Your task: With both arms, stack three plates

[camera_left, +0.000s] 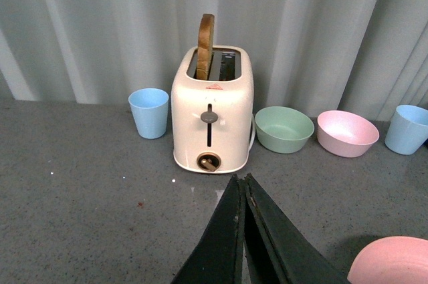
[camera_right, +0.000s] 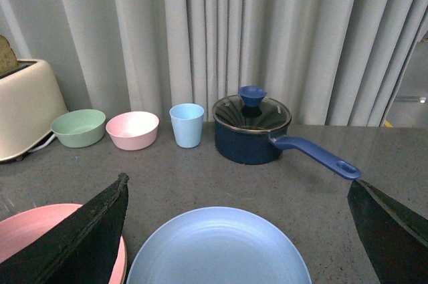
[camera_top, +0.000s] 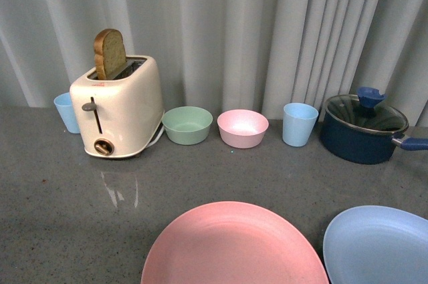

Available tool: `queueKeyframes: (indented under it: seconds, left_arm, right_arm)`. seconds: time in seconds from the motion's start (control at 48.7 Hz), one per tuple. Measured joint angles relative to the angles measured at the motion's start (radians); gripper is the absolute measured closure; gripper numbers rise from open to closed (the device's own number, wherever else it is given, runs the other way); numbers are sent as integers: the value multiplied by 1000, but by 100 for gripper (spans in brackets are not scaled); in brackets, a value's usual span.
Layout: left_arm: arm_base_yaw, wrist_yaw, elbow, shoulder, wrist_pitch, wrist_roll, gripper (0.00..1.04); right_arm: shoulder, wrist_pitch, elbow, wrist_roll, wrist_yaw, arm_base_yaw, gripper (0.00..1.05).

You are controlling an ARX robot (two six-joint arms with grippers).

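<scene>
In front, the large round matte pink plate [camera_top: 234, 247] lies nearer me than the cream toaster [camera_top: 120, 107], with the light blue plate [camera_top: 378, 244] further right. My left gripper [camera_left: 243, 184], pinched empty, points at the toaster. My right gripper [camera_right: 237, 182], spread wide, frames the light blue plate, so that arm looks nearer.

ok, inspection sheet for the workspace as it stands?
Surface: glossy grey speckled countertop.
Job's things: large round pink plate and large round light blue plate side by side nearest the robot, not stacked; no third plate in view.
Clutter: cream toaster holding a bread slice, light blue cups, green bowl, pink bowl, dark blue lidded saucepan, all along the back.
Tools: left tool shut, empty; right tool open, facing the light blue plate.
Cables: apparently a pale cord beside the toaster.
Surroundings: pale pleated curtain.
</scene>
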Motion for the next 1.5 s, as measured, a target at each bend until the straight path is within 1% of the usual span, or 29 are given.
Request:
queueKeyframes:
  seconds: [0.062,0.103,0.123,0.164,0.185,0.267,0.821,1.211,1.498]
  left_arm:
    - [11,9,-37,-6,47,2,101]
    - [16,14,-52,-12,46,2,101]
    - [21,21,-61,-20,41,2,101]
    - [56,78,-80,-50,17,4,101]
    - [70,87,-87,-71,2,4,101]
    - [90,86,-104,-162,-59,4,101]
    - [92,90,-128,-662,-498,4,101]
    - [92,90,-129,-851,-683,4,101]
    - [92,90,-129,-931,-763,4,101]
  right_arm:
    - [0,0,0,0,0,0,7]
    - [0,0,0,0,0,0,7]
    - [0,0,0,0,0,0,7]
    - [0,0,0,0,0,0,7]
    - [0,0,0,0,0,0,7]
    - [0,0,0,0,0,0,7]
    - [0,0,0,0,0,0,7]
    - [0,0,0,0,0,0,7]
    - [0,0,0,0,0,0,7]
